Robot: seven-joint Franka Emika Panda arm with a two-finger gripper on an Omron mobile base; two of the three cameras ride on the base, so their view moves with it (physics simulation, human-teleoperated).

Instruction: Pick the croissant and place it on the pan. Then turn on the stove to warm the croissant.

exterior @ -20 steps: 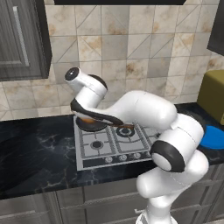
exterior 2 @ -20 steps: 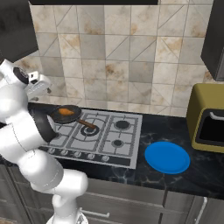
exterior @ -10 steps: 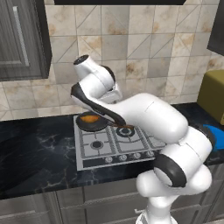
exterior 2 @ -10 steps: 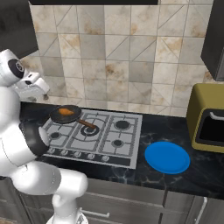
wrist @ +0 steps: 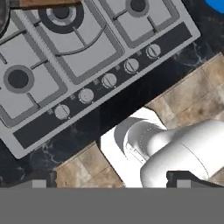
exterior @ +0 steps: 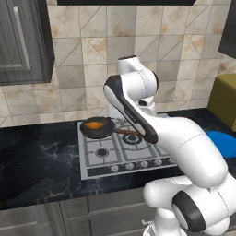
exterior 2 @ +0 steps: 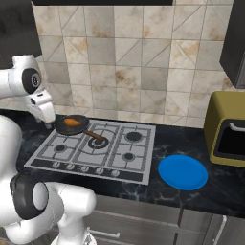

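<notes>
Croissant first: the small golden-brown baked croissant (exterior 2: 72,122) lies inside the round dark frying pan (exterior 2: 82,128). The pan sits on the silver-grey metal gas stove (exterior 2: 119,160), on the burner at the stove's 11 o'clock corner. From my right base camera, the pan's thin reddish-brown wooden handle (exterior 2: 96,137) points toward 4 o'clock, over the middle burner.

My white arm's gripper (wrist: 111,181) holds nothing. In my hand camera its two dark tips stand far apart at the bottom, so the hand is spread wide. In the right base camera the hand hangs just beside the pan, at the pan's 9 o'clock, with its tips pointing down. It does not touch the black counter.

My hand camera looks down on the stove's row of small round knobs (wrist: 109,80), which sit along the front strip.

At the stove's 3 o'clock lies a flat bright blue round plate (exterior 2: 183,172). Past it, at 2 o'clock, stands a yellow-green boxy oven (exterior 2: 225,129).
</notes>
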